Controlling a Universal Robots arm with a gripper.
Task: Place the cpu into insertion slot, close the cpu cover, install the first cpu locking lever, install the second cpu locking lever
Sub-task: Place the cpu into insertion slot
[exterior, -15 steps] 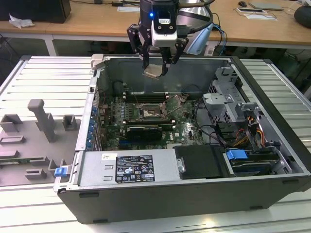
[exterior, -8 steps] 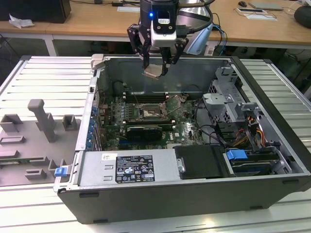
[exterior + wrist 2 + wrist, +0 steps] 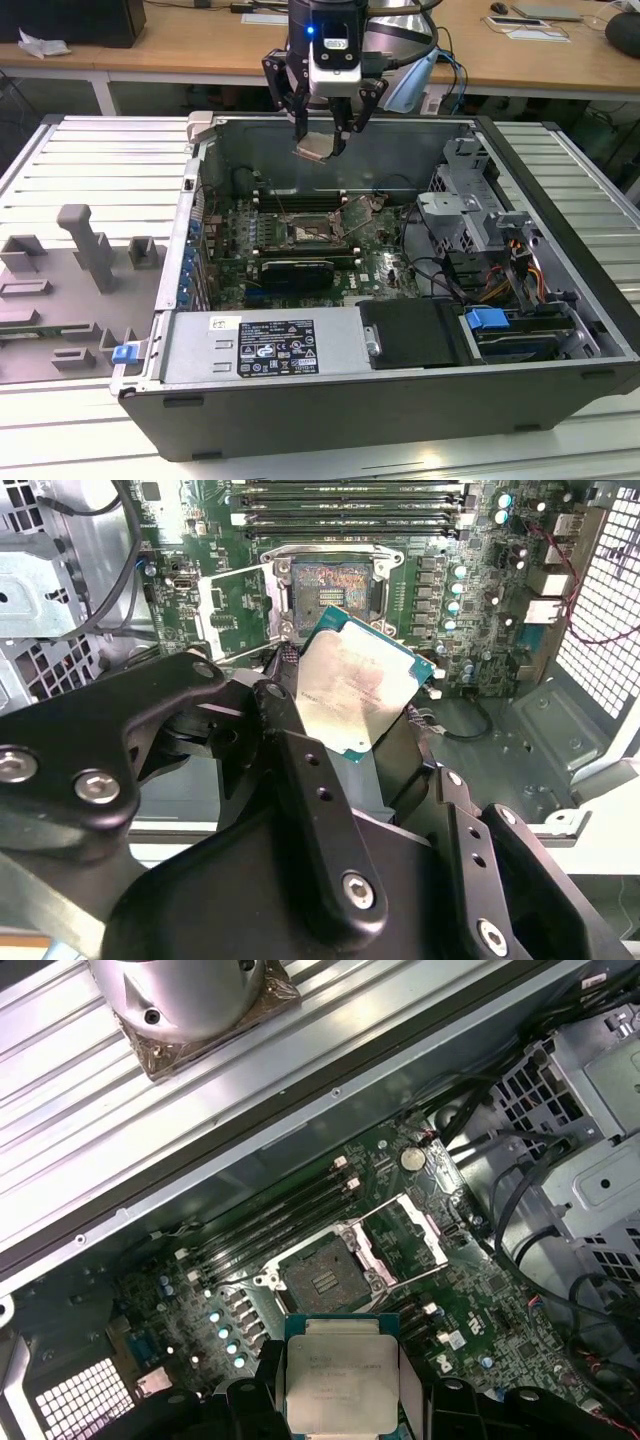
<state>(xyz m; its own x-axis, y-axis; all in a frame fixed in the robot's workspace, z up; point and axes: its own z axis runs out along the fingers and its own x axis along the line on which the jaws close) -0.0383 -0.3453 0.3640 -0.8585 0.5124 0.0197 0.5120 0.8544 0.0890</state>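
- The gripper (image 3: 322, 146) is pinching the cpu (image 3: 313, 151) by two opposite edges, in the upper centre of the exterior view.
- The chip is hanging tilted, high over the open computer case (image 3: 300, 410).
- The insertion slot (image 3: 312, 232) is lying bare at that frame's centre, well below the chip; in the first wrist view the cpu cover (image 3: 410, 1232) is standing flipped open just beside it (levers too small to tell).
- By my judgement the placing step is in hand, and it is calling for levelling the chip and squaring it to the socket.
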